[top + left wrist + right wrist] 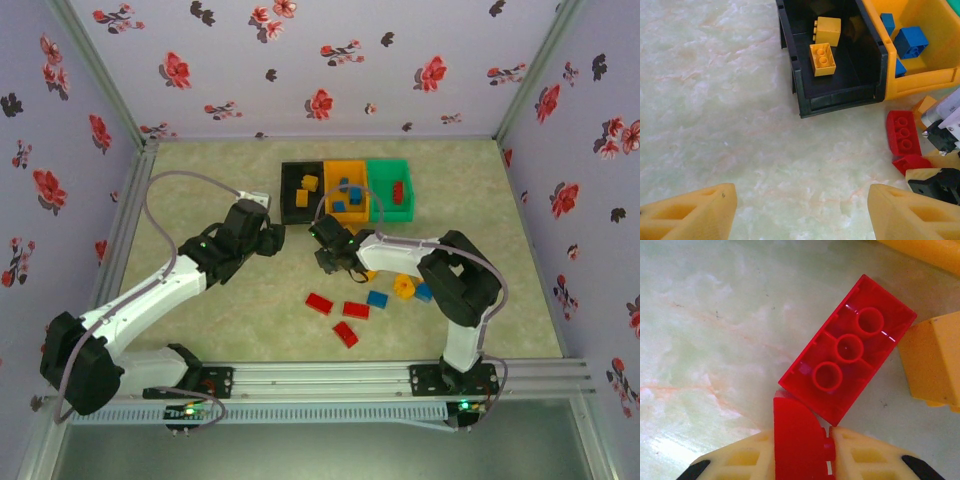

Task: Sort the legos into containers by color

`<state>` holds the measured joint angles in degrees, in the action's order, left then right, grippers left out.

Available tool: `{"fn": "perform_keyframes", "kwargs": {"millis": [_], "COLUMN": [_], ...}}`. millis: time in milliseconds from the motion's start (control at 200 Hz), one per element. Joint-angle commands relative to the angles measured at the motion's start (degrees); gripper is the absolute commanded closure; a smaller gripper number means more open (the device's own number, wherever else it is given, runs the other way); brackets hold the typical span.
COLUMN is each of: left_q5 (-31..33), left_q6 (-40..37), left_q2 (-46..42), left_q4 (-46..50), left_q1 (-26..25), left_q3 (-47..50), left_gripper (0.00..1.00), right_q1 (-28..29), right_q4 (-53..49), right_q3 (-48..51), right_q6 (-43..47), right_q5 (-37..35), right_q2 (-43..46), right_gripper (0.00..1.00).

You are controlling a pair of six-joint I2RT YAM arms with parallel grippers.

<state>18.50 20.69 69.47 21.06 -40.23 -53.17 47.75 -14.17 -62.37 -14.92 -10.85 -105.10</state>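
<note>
Pale marbled worktop (200, 180), floral walls. Red lego (797, 420) clamped in my right end effector (802, 442), bottom centre of wrist frame, touching upturned red brick (847, 350); yellow-orange brick (935, 360) at right edge. Black bin (840, 102), upper centre, holds two yellow bricks (822, 59); orange bin (920, 82) holds blue bricks (911, 42). My left end effector (800, 215) spread wide.

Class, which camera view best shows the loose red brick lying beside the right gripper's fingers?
The right wrist view: the red brick lies large and sharp, its three round tubes clear. The left wrist view shows the brick smaller, near the right edge.
</note>
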Motion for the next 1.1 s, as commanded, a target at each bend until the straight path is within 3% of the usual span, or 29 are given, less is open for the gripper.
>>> {"fn": "perform_keyframes", "kwargs": {"millis": [0, 230, 565, 865, 1095], "left_q5": [1.19, 0.37, 0.11, -0.2, -1.1], "left_q6": [0.1, 0.23, -0.21, 0.32, 0.57], "left_q2": [0.75, 0.96, -0.78, -2.09, -3.05], "left_q4": [0.56, 0.82, 2.7, 3.36, 3.28], "left_q1": [0.24, 0.11, -0.25, -0.47, -1.26], "left_q3": [-2.28, -2.94, -4.32, -4.11, -4.58], "left_gripper": [0.3, 0.3, 0.29, 0.3, 0.3], "right_q1": [0.39, 0.24, -2.87, -15.24, -24.68], "right_q4": [-2.04, -3.68, -8.54, -9.95, -8.56], "right_q3": [-1.43, -1.43, -3.76, -3.81, -8.71], "right_q6": [1.63, 2.18, 2.02, 2.78, 4.1], "right_q5": [0.13, -3.72, -7.25, -6.86, -3.29], "right_q2": [4.31, 12.99, 19.0, 21.95, 15.94], "right_gripper": [0.74, 0.74, 0.77, 0.79, 0.77]}}
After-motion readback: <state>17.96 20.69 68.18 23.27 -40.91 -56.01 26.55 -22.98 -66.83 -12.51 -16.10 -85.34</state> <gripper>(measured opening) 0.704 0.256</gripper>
